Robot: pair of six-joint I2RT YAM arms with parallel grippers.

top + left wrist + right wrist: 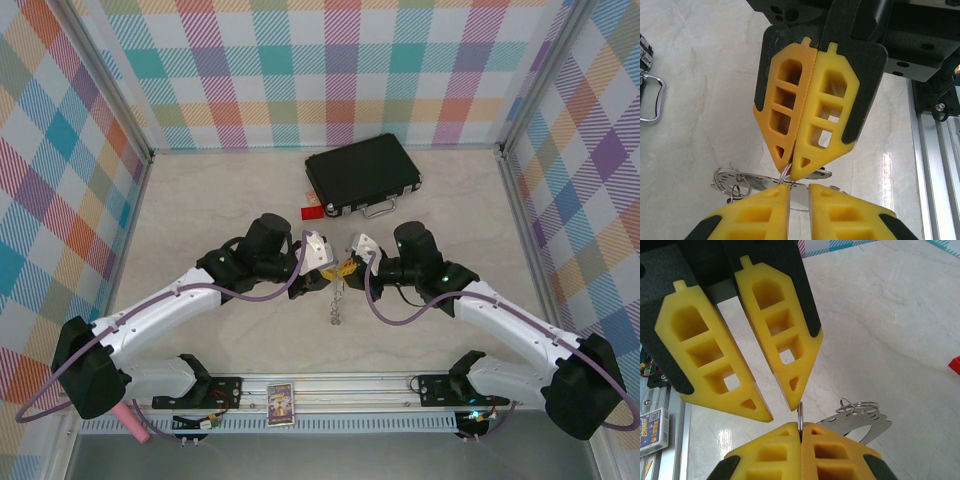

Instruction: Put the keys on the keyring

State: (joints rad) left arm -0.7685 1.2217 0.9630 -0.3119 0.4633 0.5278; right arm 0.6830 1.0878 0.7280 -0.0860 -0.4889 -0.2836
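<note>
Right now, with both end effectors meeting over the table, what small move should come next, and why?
Probably close the left end effector on the thin ring. The right end effector is shut on that ring, the left's jaws stand slightly apart with one tip right at it, and the keyring juts out beside that grip, so a second hold seems needed before any threading.

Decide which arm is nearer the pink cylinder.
Left. The left arm has its base close beside the pink cylinder, at the near left corner; the right arm stands at the opposite near corner.
</note>
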